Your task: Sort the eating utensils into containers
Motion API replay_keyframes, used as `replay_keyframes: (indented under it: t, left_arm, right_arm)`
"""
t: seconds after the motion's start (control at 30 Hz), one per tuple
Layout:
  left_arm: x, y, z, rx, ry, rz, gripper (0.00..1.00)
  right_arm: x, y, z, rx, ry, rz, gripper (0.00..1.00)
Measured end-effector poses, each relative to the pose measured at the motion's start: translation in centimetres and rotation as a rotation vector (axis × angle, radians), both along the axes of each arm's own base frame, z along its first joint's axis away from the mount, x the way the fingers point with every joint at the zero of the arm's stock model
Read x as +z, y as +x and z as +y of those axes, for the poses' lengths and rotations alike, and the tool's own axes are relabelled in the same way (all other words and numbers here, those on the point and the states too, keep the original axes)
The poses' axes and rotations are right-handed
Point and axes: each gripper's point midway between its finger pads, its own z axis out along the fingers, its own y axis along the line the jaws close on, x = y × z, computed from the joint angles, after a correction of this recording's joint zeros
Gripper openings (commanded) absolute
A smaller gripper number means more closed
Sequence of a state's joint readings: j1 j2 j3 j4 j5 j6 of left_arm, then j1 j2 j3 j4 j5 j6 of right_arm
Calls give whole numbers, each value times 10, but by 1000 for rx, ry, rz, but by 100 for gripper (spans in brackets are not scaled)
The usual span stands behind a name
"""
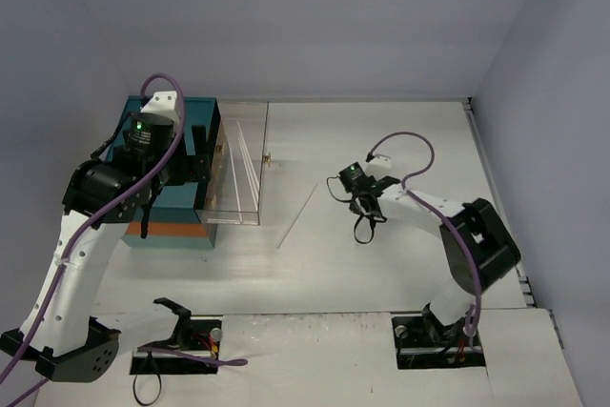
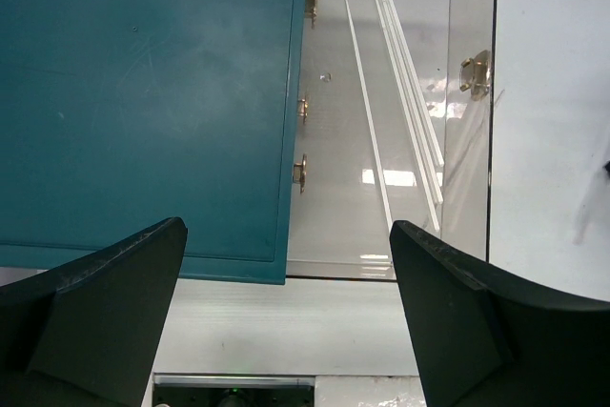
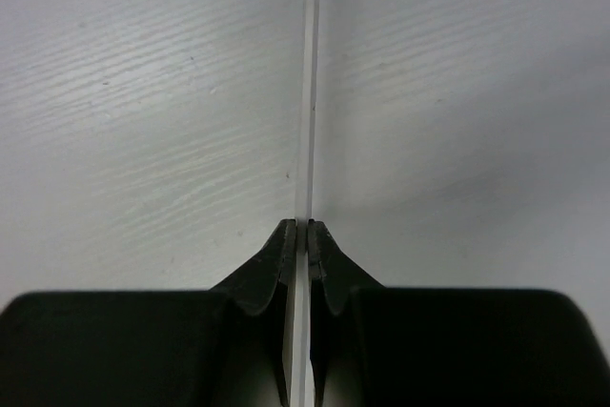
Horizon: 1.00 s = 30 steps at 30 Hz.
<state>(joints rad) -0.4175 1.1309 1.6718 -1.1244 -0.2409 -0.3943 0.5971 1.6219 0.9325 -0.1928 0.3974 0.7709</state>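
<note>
My right gripper (image 3: 307,226) is shut on a thin pale chopstick (image 3: 307,92) that runs straight ahead from its jaws, low over the white table. From above, this gripper (image 1: 363,205) is mid-table. A chopstick (image 1: 296,217) lies slanted just left of it, and I cannot tell whether it is the held one. The teal chest (image 1: 176,212) with an orange band stands at the left. Its clear drawer (image 1: 229,219) is pulled out and holds several chopsticks (image 2: 400,92). My left gripper (image 2: 286,226) hangs open over the chest's front edge, with nothing between its fingers.
Small gold handles (image 2: 300,173) line the chest's (image 2: 143,92) front below the open drawer (image 2: 334,197), whose own handle (image 2: 474,73) faces the table's middle. Grey walls close in the table at the back and both sides. The arm bases and cables sit at the near edge.
</note>
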Motion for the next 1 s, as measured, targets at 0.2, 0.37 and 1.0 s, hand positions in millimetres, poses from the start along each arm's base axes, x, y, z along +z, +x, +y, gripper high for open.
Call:
replay_keyframes:
  t: [0.2, 0.37, 1.0]
  left_arm:
    - [-1, 1, 0, 0, 2, 4, 86]
    - [-1, 1, 0, 1, 2, 4, 86]
    - [0, 1, 1, 3, 5, 0, 86]
  right_arm:
    - [140, 39, 52, 165, 153, -273, 0]
    - [265, 41, 136, 340, 351, -504, 0]
    - [234, 38, 302, 574, 472, -415, 41]
